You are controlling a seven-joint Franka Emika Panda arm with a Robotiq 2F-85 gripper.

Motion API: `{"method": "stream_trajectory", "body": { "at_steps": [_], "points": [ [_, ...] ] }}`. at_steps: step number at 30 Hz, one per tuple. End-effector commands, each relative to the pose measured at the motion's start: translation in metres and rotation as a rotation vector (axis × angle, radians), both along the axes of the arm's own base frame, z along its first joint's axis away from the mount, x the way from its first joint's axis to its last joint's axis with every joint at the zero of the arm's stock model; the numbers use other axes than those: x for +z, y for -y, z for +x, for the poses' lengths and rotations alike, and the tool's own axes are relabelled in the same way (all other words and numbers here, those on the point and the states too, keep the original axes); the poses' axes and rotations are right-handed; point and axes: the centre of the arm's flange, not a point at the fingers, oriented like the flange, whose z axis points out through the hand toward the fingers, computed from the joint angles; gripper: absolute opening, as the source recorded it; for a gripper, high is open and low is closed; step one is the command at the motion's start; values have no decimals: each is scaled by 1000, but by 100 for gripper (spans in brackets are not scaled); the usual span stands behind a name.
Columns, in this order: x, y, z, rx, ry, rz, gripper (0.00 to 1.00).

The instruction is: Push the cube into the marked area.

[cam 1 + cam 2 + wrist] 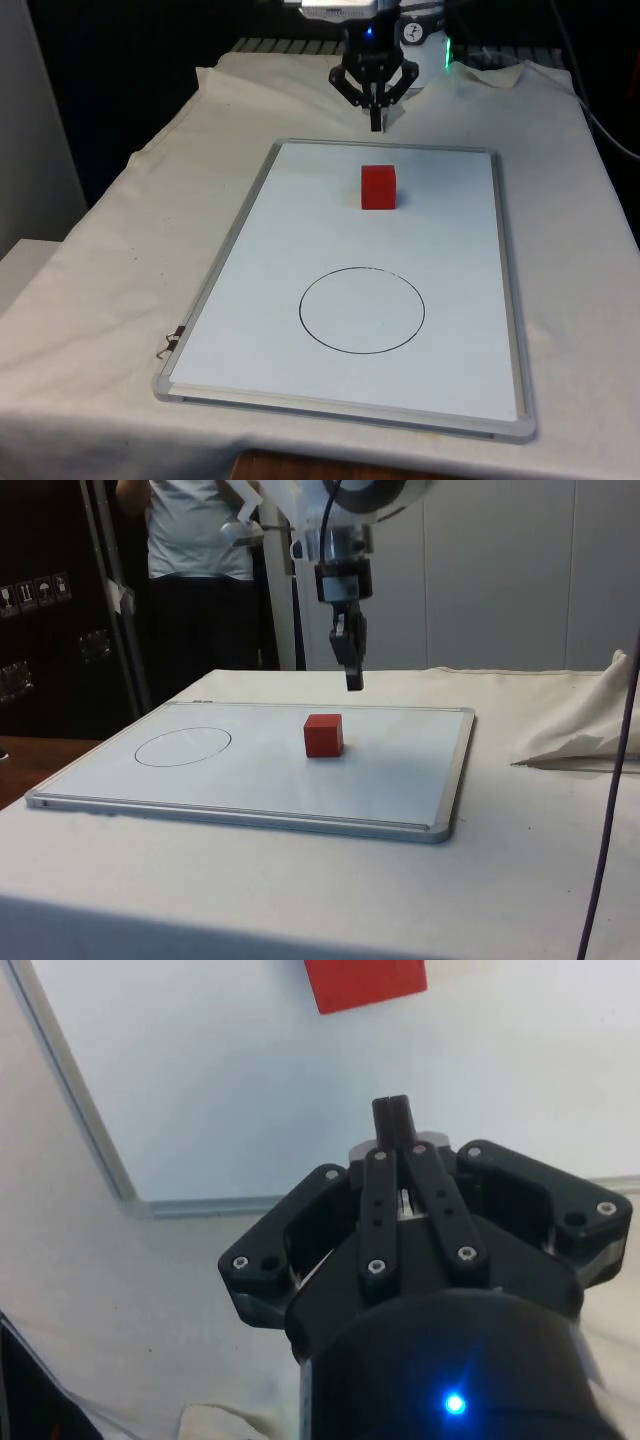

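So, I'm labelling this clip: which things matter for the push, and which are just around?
Job: red cube; drawn circle; whiteboard; gripper, fingers closed, hanging behind the cube.

Around: white cloth; person standing behind the table.

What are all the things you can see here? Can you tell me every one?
cube: one, red, on the whiteboard between the circle and the hand, touching neither.
circle: one, thin black line, drawn on the whiteboard's near half in the front view, nothing inside it.
whiteboard: one, white with a grey frame, flat on the cloth.
cloth: one, white, over the table.
person: one, light shirt, standing behind the table in the side view.
hand: one, black, fingers shut, raised above the whiteboard's far edge.
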Motion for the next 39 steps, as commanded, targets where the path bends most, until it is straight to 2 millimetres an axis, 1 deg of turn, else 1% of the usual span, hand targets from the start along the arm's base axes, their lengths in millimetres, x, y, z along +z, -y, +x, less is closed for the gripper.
{"method": "stream_trajectory", "body": {
  "at_steps": [1,2,5,6,13,14,18,39],
  "points": [
    [-5,-4,0,0,10,10,0],
    [-12,-6,0,-1,7,14,0],
    [-23,-9,0,1,6,18,0],
    [-22,-8,0,2,-6,12,0],
    [-50,-17,0,2,2,23,0],
    [-50,-15,0,3,-10,14,0],
    [-59,-20,1,6,8,16,0],
    [-62,-18,2,18,15,4,0]
  ]
}}
